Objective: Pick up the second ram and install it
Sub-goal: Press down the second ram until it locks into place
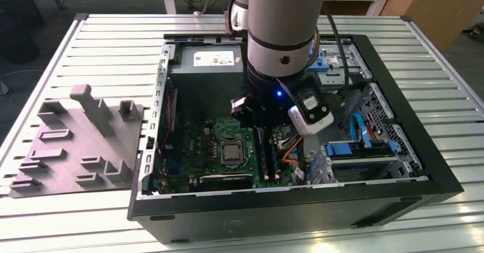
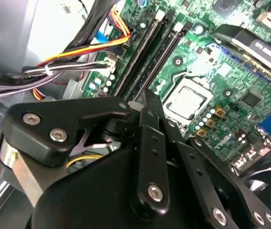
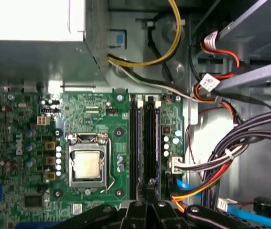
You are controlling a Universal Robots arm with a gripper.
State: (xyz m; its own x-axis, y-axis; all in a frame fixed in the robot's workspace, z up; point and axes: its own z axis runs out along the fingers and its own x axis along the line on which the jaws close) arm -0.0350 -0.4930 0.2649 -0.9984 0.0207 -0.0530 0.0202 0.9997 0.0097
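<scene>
My gripper [image 3: 150,183] is down inside the open computer case [image 1: 423,168], over the motherboard [image 3: 97,114]. Its fingers are drawn together to a narrow tip that hovers above one of two long black slot rails [image 3: 150,143] beside the processor socket [image 3: 87,164]. In the second wrist view the gripper [image 2: 145,98] ends over those rails [image 2: 149,52]. A dark strip lies along each rail. I cannot tell the second ram apart from the rails. In the exterior view the gripper [image 1: 261,125] stands upright over the slots.
A grey moulded tray [image 1: 76,145] lies on the slatted table at the exterior view's left, outside the case. Bundles of coloured cables [image 3: 221,167] run close beside the slots. The power supply [image 1: 208,60] and drive bays with blue brackets [image 1: 363,148] crowd the case.
</scene>
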